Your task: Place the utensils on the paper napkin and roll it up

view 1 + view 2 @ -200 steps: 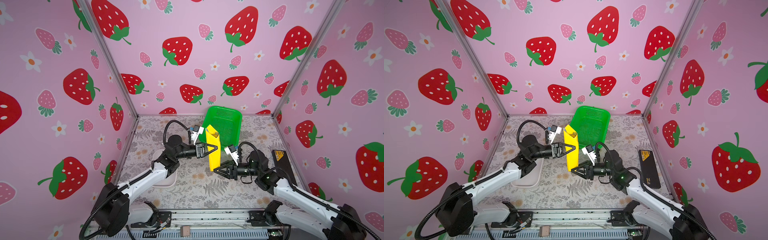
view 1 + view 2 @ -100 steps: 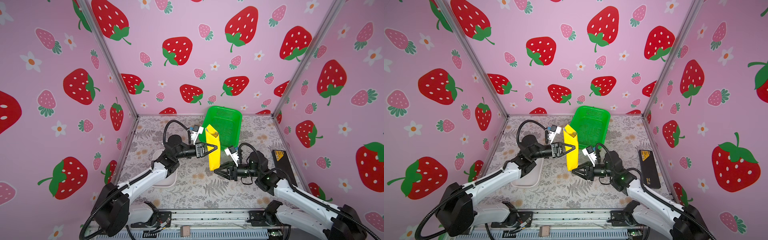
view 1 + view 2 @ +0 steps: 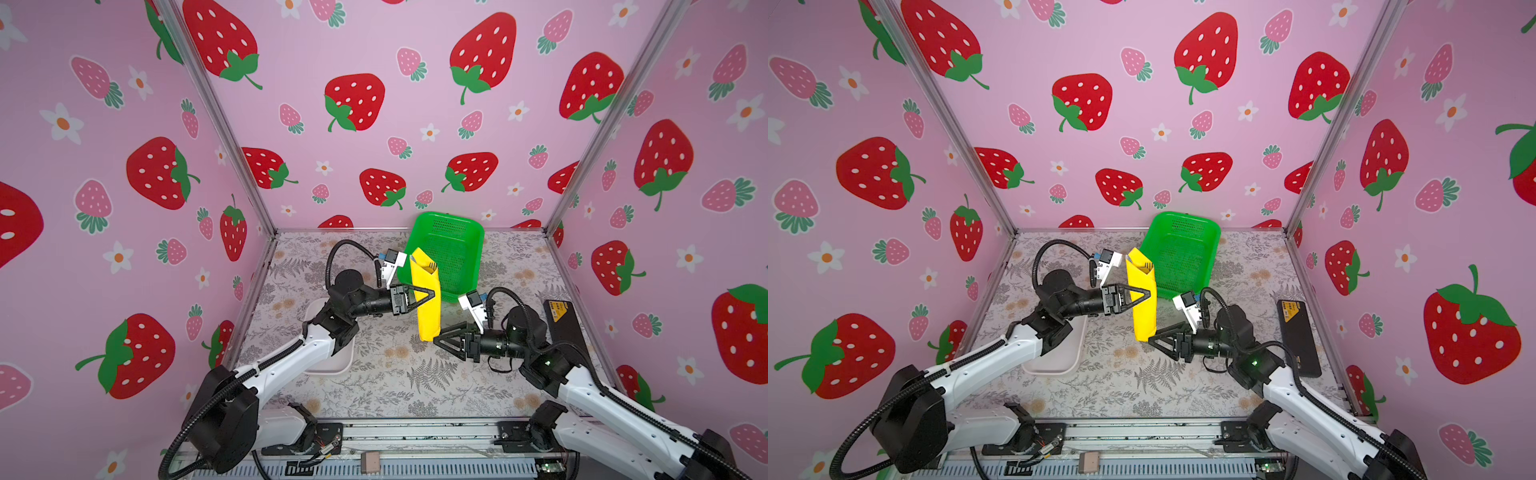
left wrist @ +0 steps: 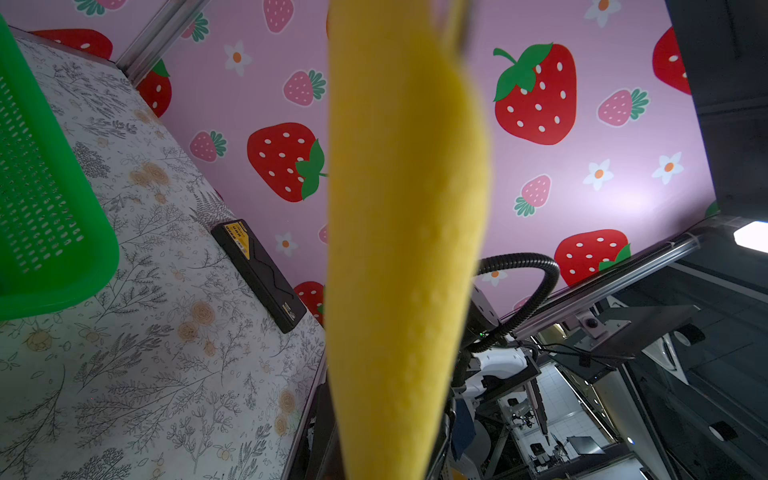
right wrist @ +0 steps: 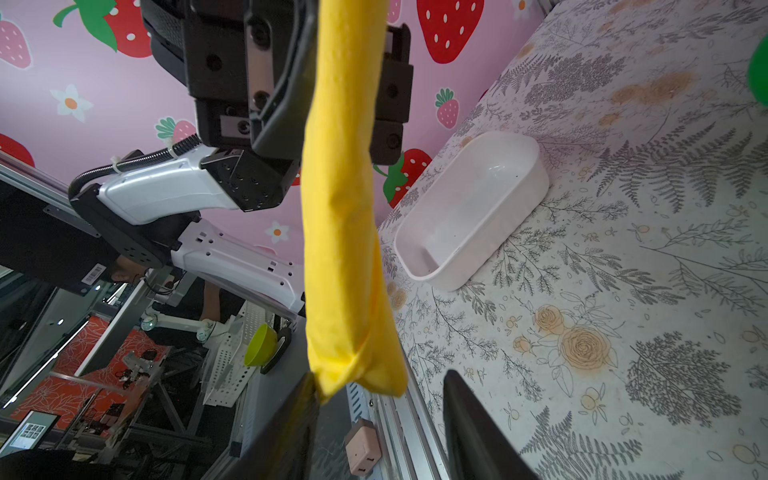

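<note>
The rolled paper napkin is clamped in the left gripper above the counter. The right gripper is spread apart at its bottom. The napkin should be squeezed gently, so nothing slips.

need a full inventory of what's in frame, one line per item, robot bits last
napkin: 1, yellow, rolled into a tube, held upright over the middle of the table
utensils: count cannot tell, dark tips, just showing in the napkin's open top
basket: 1, green mesh, back of the table, behind the napkin
tray: 1, white, left side of the table, partly under the left arm
box: 1, black with a yellow label, right edge of the table
table cover: 1, grey floral print, under everything
walls: 3, pink with strawberries, left, back, right
left tool: 1, black, shut on the napkin's middle
right tool: 1, black, open, at the napkin's lower end
</note>
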Available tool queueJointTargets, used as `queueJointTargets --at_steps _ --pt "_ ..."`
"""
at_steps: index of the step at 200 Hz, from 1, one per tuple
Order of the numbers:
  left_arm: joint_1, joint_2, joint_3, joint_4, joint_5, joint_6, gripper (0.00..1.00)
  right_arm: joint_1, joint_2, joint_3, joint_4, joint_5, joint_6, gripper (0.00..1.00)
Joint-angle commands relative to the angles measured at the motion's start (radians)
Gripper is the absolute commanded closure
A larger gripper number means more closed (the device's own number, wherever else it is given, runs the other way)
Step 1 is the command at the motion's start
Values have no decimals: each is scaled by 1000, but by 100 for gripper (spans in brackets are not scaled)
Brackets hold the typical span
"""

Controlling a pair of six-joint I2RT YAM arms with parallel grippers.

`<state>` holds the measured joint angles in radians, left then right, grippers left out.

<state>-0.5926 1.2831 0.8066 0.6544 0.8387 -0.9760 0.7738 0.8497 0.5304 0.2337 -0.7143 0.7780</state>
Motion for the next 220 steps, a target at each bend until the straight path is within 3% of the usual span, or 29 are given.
queueJointTargets --at_steps 1,50,91,122,220 --pt "5 -28 17 65 8 -12 90 -7 -8 46 5 19 -1 49" --pt "5 -31 20 63 11 -14 90 -17 -39 44 1 75 11 49" --pt "5 -36 15 61 7 -16 90 -37 -57 28 3 97 19 69" --pt "5 -34 17 62 2 -15 90 -38 -29 17 24 53 29 76" --pt "5 -37 13 66 -5 -20 90 -38 -2 -3 -5 83 39 77"
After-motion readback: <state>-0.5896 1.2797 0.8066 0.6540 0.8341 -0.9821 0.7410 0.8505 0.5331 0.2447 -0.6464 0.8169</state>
